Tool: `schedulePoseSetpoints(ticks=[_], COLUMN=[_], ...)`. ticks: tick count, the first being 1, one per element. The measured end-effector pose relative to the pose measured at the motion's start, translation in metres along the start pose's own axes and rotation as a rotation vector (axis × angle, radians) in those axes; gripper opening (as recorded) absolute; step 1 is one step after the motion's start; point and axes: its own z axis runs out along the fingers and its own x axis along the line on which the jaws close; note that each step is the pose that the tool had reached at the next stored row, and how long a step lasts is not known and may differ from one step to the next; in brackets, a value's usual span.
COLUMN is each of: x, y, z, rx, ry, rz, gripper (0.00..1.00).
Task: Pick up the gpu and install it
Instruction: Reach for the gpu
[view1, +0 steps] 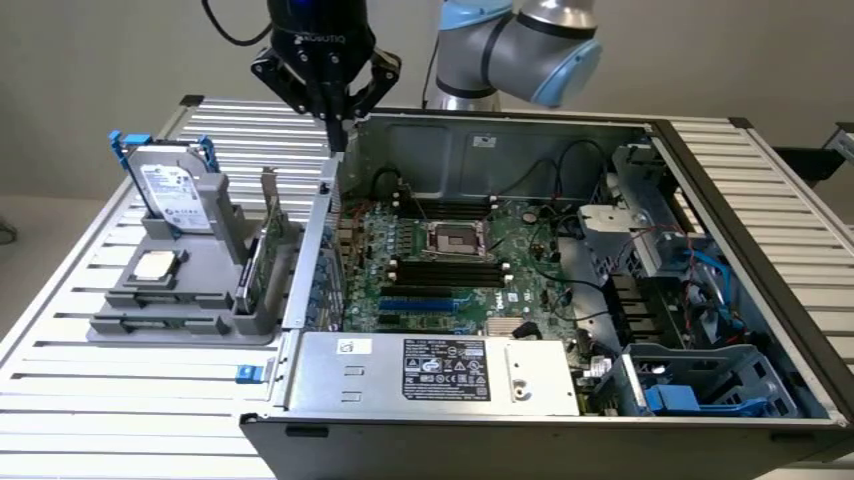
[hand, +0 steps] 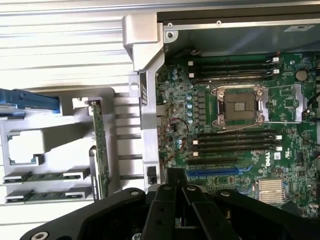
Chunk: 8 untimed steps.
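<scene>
The gpu (view1: 267, 258) stands on edge in a slot of the grey holder (view1: 174, 325), its green board facing the computer case and its silver bracket sticking up. In the wrist view the gpu (hand: 98, 150) is seen edge-on as a thin green strip. My gripper (view1: 338, 132) hangs above the case's wall on the exterior view's left, higher than the gpu and further back, fingers shut together on nothing. The fingertips (hand: 175, 181) sit over the top of that wall, toward its back end.
The holder also carries a silver hard drive with blue clips (view1: 174, 190), a square CPU chip (view1: 156, 265) and two memory sticks (hand: 45, 176). The open case (view1: 747, 300) holds the motherboard (view1: 441, 260), a power supply (view1: 447, 370), drive cages and cables at the exterior view's right.
</scene>
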Motion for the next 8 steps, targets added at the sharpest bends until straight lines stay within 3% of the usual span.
schedulePoseSetpoints(ticks=[8], x=[0.036], y=[-0.003], z=[0.009], rx=[0.0008], ry=[0.0], rz=[0.0], gripper=[0.11])
